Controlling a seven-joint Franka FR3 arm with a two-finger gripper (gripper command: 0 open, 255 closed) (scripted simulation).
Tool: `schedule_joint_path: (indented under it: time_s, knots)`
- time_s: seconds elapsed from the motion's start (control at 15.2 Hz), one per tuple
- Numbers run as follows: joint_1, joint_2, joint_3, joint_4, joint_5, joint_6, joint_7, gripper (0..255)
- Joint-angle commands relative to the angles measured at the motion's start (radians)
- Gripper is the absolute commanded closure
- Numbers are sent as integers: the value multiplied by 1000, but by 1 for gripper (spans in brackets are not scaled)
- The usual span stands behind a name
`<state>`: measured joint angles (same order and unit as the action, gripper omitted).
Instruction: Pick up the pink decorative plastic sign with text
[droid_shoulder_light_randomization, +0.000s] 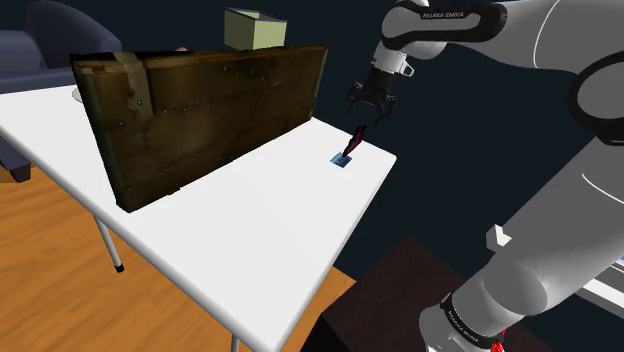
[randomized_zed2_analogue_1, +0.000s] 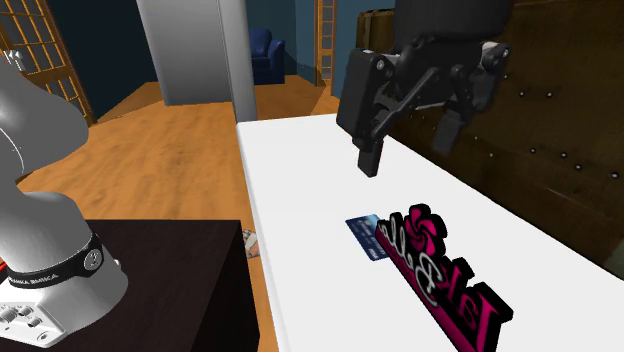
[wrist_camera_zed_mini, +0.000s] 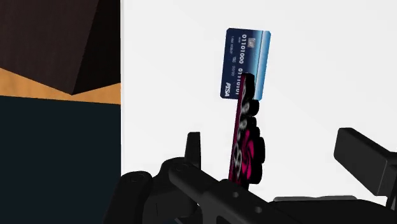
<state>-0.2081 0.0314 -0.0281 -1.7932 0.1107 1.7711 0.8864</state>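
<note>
Pink sign (randomized_zed2_analogue_1: 440, 270) stands below end effector (randomized_zed2_analogue_1: 408, 155); untouched.

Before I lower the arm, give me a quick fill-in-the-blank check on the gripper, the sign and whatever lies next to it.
1. The gripper hovers above the pink sign with its fingers ____.
2. A flat ____ card lies at one end of the sign.
3. Sign and card both rest on the ____ table.
Missing words: open; blue; white.
</note>
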Motion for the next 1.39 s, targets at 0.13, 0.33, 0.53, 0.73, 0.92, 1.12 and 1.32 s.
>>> schedule_joint_path:
  time_s: [0.13, 0.33, 0.53, 0.73, 0.92, 1.12, 1.32]
  knots:
    - [-17, 82, -19, 63, 8, 9, 75, 0]
    - [-17, 86, -19, 28, 9, 48, 71, 0]
    - [-16, 93, -18, -11, 11, 94, 66, 0]
    - [-16, 94, -18, -10, 11, 94, 66, 255]
    - [-16, 94, -18, -10, 11, 93, 66, 255]
    - [-16, 94, -18, -10, 11, 93, 66, 255]
    - [-16, 93, -18, -11, 11, 94, 66, 255]
